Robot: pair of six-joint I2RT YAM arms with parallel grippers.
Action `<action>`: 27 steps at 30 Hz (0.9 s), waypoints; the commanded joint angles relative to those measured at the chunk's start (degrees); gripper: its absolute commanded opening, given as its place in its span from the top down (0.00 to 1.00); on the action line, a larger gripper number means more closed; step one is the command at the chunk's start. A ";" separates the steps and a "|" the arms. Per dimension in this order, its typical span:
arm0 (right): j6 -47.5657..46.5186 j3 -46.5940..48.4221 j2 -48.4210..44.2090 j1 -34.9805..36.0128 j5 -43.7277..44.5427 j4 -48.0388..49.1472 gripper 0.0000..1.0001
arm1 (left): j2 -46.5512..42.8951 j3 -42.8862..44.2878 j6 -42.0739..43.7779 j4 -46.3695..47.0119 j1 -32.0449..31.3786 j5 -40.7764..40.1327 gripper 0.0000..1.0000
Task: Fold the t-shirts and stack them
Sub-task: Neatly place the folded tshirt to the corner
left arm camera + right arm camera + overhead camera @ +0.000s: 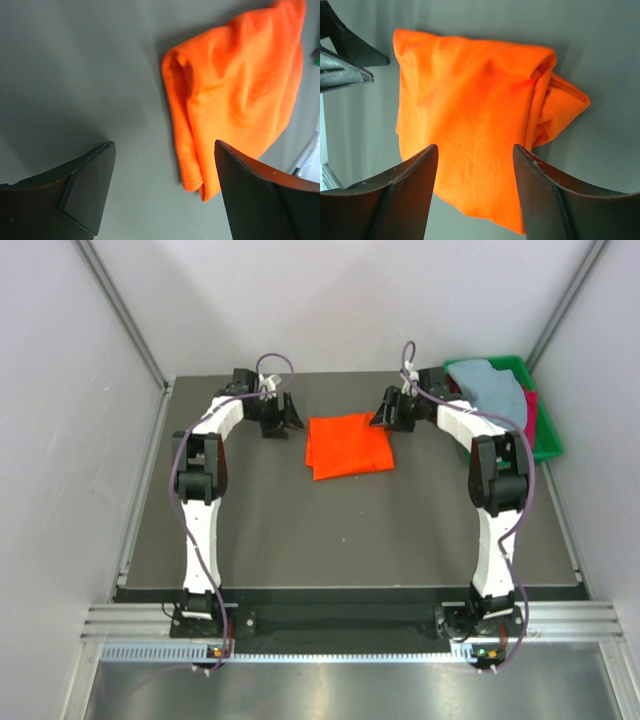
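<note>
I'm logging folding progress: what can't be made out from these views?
Top view: how many shirts fill the green tray; the grey-blue t-shirt overlies the crimson t-shirt and anything beneath.
Right wrist view: near edge of the orange t-shirt, behind the right claw.
Left wrist view: its far end, cut by the frame.

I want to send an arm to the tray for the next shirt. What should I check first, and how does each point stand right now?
1. Orange t-shirt folded and lying on the table: ok.
2. Its edges flush: not ok, a layer bulges out at one side in the right wrist view.
3. Left gripper open and empty, over bare table beside the shirt: ok.
4. Right gripper open above the shirt, clear of the cloth: cannot tell.
5. Grey-blue t-shirt and crimson t-shirt folded: not ok, both lie heaped in the green tray.
</note>
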 commanded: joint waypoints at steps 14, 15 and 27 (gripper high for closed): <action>-1.57 -2.60 1.26 1.25 0.90 -0.70 0.41 | 7.38 -1.27 -5.38 5.32 -8.06 8.05 0.24; -1.48 -2.60 1.26 1.34 0.90 -0.70 0.41 | 7.64 -1.35 -5.46 5.58 -8.76 8.40 0.30; -2.89 -4.09 -3.04 1.70 1.42 -0.34 0.42 | -2.80 -3.90 0.94 -1.97 -6.31 -1.87 1.00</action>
